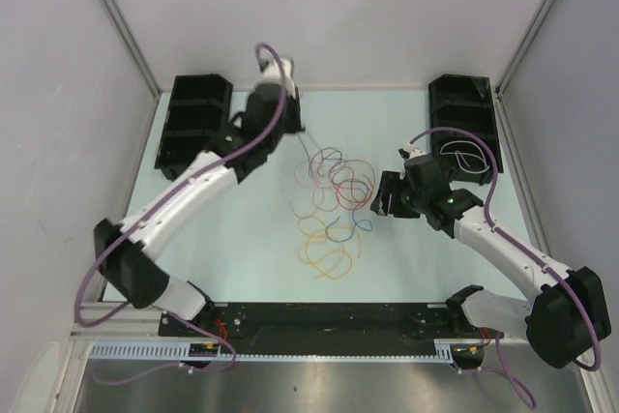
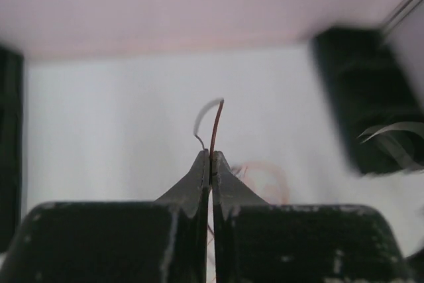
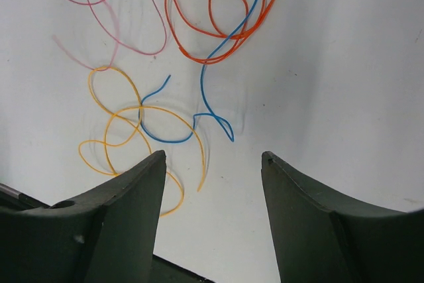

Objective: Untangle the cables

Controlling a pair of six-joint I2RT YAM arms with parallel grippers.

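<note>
From above, the table point(image 1: 242, 268) is fenced by walls point(image 1: 77, 94) on the left, right and far sides. A left bin point(image 1: 193, 118) and a right bin point(image 1: 464, 108) fill its far corners, and a white loop point(image 1: 464, 157) lies on the near part of the right bin. The cables point(image 1: 334, 205) sprawl in loose loops around the middle. There is bare table on their left and along the near edge, and less room on their right, where my right arm sits. My left gripper point(image 1: 298, 130) is at the far edge of the tangle, high over the table, with thin strands running from it down into the heap. My right gripper point(image 1: 377, 196) hangs just beside the right side of the tangle. In the left wrist view my left fingers point(image 2: 195, 183) are pressed together on a thin, dark reddish wire point(image 2: 215, 124). It stands up from the tips and curves over. Open table lies beyond it, with a bin at each side edge. In the right wrist view my right fingers point(image 3: 142, 183) are spread wide and hold nothing. They stand over bare table. A blue cable point(image 3: 199, 107) makes a small loop just beyond the gap, and a yellow cable point(image 3: 119, 130) coils by the left finger and crosses the blue one. A red cable point(image 3: 218, 31) and a pink cable point(image 3: 112, 24) loop farther off. To the right of them the table is bare.
</note>
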